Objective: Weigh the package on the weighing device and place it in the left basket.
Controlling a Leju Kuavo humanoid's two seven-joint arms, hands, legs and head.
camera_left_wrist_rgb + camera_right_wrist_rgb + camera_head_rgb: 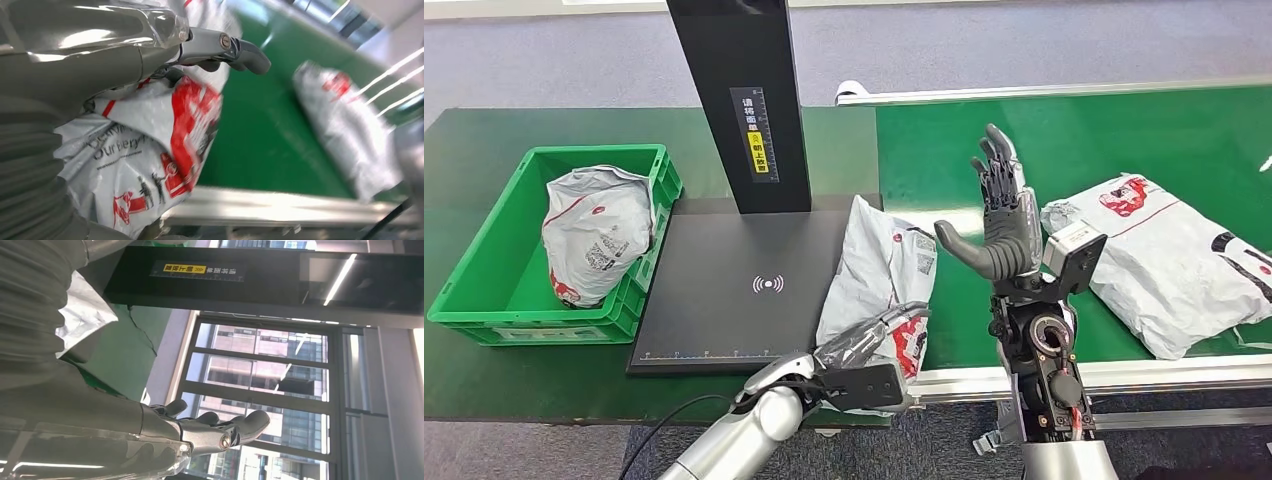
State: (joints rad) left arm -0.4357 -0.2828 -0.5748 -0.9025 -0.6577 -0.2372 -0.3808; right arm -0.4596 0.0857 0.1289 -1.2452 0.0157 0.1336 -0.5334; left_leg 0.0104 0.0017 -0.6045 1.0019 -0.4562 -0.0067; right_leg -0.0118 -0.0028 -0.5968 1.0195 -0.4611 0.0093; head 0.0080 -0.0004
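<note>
We judge the task as barely under way. The package (pixel 879 285) in play sits in the middle of the head view, propped half upright, its left part leaning over the right edge of the weighing device (pixel 724 290) and the rest on the green conveyor belt (pixel 944 150). It is not yet flat on the black plate, so weighing is not done, and the transfer to the left basket (pixel 494 290) remains.

Our left robot hand (pixel 869 345), low in the frame's centre, has its fingers open and straight over the package's lower part; in the left wrist view a finger reaches over the bag by its red print, so we read it as open against the bag, not gripping it. Our right robot hand (pixel 999 215), right of centre, stands upright with fingers spread, holding nothing.

The package is a soft, crinkled grey-white plastic mailer with red graphics and a printed label; we expect it to sag and slip instead of holding shape. The scale is a matte black, flat rigid slab with a tall black post behind. The basket at left is a hard green plastic crate with ribbed walls, already holding a bagged parcel (pixel 594 235). Another mailer (pixel 1174 260) lies flat at the right.
</note>
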